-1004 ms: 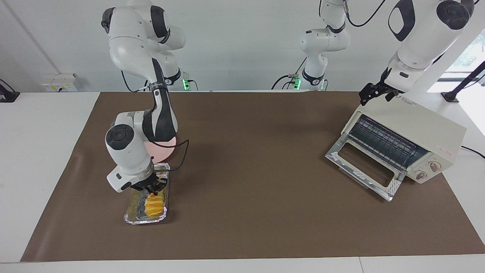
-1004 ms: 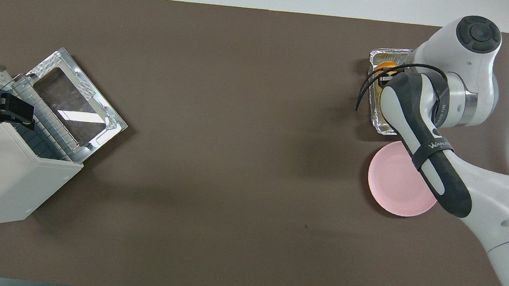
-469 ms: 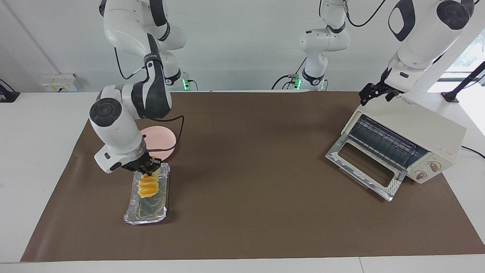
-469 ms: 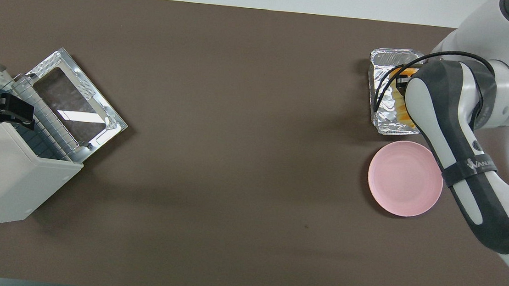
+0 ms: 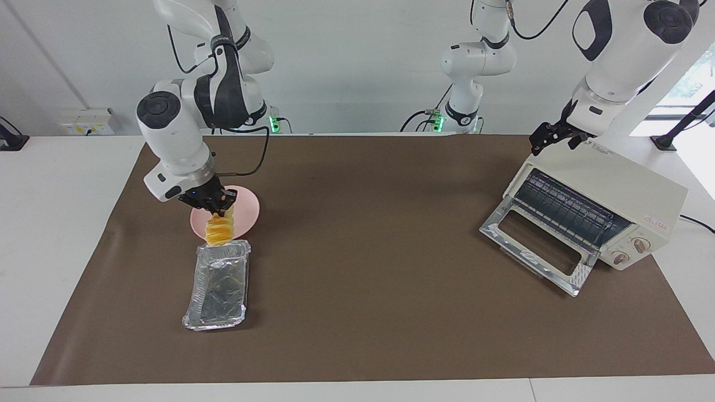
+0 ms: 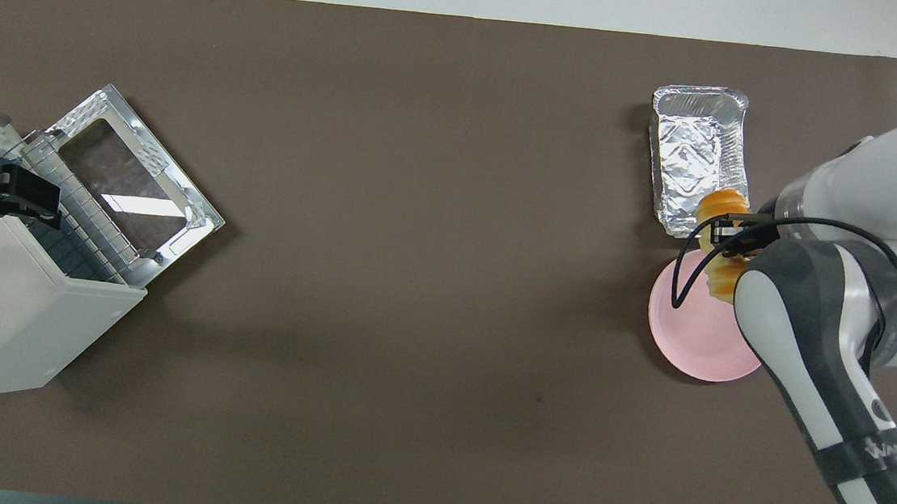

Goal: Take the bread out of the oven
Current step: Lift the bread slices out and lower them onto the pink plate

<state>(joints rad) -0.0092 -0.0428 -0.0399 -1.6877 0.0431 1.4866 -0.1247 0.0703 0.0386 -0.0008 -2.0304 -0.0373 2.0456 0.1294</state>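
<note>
Lifted clear of the crinkled silver foil tray (image 5: 217, 285), the ridged golden-orange bread (image 5: 219, 231) hangs clamped in the right gripper (image 5: 219, 205) at the pink round plate's (image 5: 246, 209) twelve o'clock edge; lower gently, centred. The left gripper (image 5: 550, 137) waits wide apart over the cream-white boxy oven (image 5: 609, 195).

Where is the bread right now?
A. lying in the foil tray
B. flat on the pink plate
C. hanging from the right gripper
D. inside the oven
C: the bread dangles from the right gripper, up in the air above the foil tray and pink plate.
</note>
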